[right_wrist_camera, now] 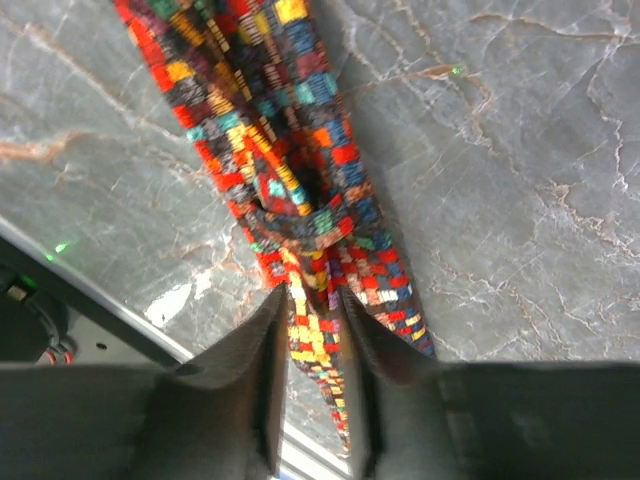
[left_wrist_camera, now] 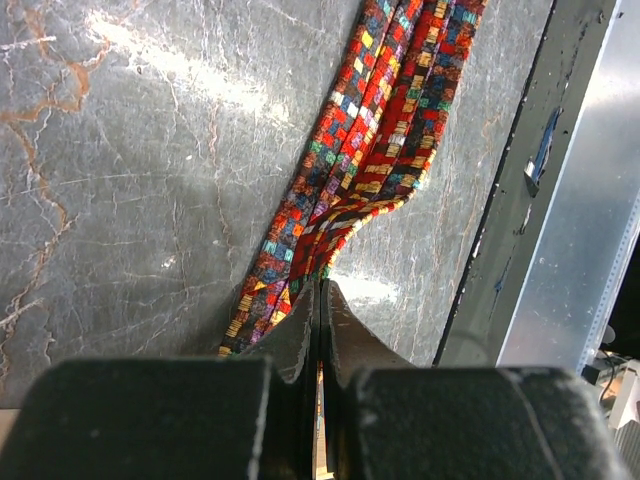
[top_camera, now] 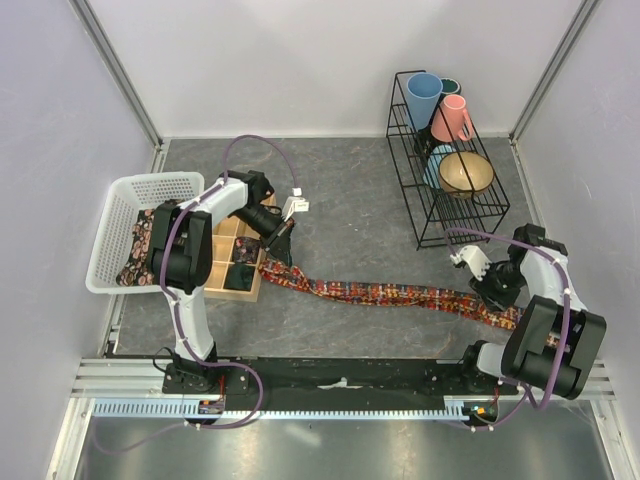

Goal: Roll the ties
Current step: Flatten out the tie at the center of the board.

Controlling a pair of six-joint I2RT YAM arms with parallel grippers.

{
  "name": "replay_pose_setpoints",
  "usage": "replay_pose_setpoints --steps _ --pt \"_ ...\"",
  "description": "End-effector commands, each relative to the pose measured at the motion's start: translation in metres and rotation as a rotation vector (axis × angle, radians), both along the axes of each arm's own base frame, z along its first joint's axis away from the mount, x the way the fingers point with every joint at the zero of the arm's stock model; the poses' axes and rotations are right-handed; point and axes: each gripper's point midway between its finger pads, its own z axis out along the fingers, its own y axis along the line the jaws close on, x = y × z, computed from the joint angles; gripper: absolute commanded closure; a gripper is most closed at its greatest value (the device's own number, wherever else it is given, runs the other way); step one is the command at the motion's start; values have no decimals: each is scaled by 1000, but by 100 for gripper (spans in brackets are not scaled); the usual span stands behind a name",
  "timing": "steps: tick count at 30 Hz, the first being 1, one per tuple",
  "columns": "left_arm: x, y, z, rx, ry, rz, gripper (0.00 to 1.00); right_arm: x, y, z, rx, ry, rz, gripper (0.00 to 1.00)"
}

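top only: tie (top_camera: 390,295) stretched across mid-frame, tray (top_camera: 245,288) to lower right; basket (top_camera: 150,182) far left | wrists only: L gripper (left_wrist_camera: 320,295) clamps a tie end, R gripper (right_wrist_camera: 312,305) closing on the tie | fabric: red/orange/blue checks, folded lengthwise

Surface: a grey, marble-veined table (top_camera: 350,200), walled in by pale panels on three sides.
Left edge: a white slatted basket (top_camera: 105,240) sits against it, partly overhanging.
Beside the basket: a wooden tray (top_camera: 245,290) with compartments, touching the basket's inner side.
Far right corner: a black wire rack (top_camera: 430,215) stands on the stone.
Across the middle: one tie (top_camera: 390,294), red, orange, yellow and blue in small blocks, is stretched from the tray's near corner toward the near right corner, creased along its length.
Near edge: a black mounting strip (top_camera: 340,375) runs along it.
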Motion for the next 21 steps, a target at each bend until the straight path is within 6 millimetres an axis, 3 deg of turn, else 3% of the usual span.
replay_pose_setpoints --steps 1,4,9,21 --pt "8 -1 4 -8 1 23 98 9 4 -6 25 -8 -16 81" --pt "11 0 4 -6 4 33 98 8 -1 -3 0 -4 -6 100" --pt "16 -1 6 -15 3 46 98 6 -4 10 -19 -5 11 100" --pt "30 -11 21 -20 -5 100 94 -5 -50 15 -83 50 1 100"
